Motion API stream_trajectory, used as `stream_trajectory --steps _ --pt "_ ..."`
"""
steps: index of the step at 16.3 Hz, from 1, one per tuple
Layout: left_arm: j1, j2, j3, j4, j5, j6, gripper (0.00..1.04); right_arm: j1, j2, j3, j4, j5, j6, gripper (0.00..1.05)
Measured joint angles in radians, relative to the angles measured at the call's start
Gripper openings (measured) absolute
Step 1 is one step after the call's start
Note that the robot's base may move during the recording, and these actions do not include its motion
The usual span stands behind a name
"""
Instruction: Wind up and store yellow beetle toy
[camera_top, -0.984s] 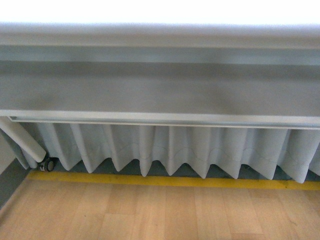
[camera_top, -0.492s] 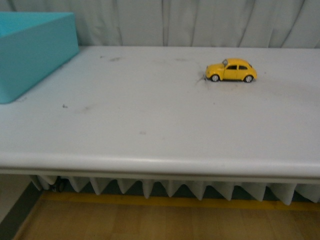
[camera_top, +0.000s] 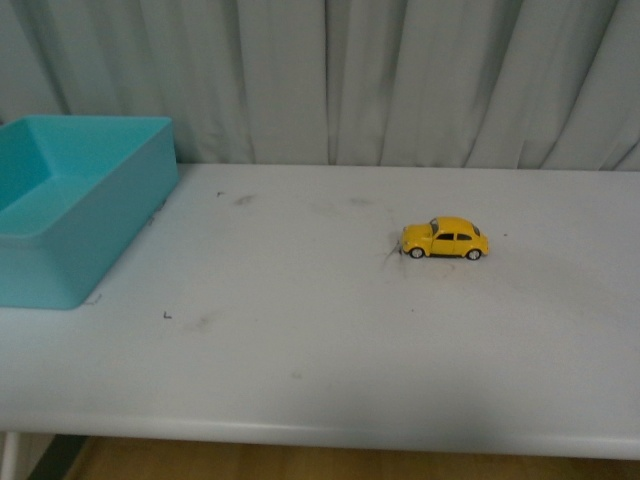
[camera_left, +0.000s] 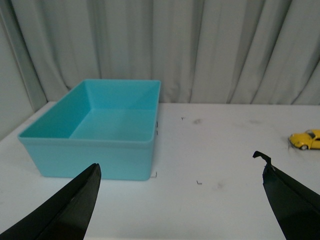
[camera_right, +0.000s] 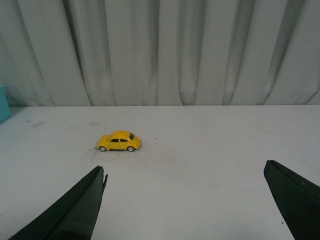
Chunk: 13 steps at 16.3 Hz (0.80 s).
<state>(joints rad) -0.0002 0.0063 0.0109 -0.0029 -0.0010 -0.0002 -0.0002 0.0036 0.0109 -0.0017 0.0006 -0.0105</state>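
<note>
Yellow against the pale table (camera_top: 300, 350), the beetle (camera_top: 445, 239) sat on its wheels right of centre. It was side-on to me and well apart from the teal bin (camera_top: 110, 250) at the far left. Neither arm showed in the front view. In the wrist views, the left gripper (camera_left: 176, 161) and the right gripper (camera_right: 185, 166) each had their fingers spread wide, held nothing, and hung short of the car.

I judged the task barely begun, with the first step being to take hold of the beetle. The right arm looked the better placed: the car lay ahead of it, nearer one finger than centred between the two. To do it well I would bring that gripper over the car and set the fingers across the narrow body at the doors, not nose to tail. I would also come down low, since the glossy roof curve could squirt out of a shallow pinch. I wanted the wheels down on the table, free to roll for the winding pull.
</note>
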Motion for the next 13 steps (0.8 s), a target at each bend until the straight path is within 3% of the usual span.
stream_trajectory --steps 13 --pt "0.0 0.0 0.0 0.0 0.0 0.0 0.98 0.0 0.0 0.0 -0.003 0.0 0.0 0.98"
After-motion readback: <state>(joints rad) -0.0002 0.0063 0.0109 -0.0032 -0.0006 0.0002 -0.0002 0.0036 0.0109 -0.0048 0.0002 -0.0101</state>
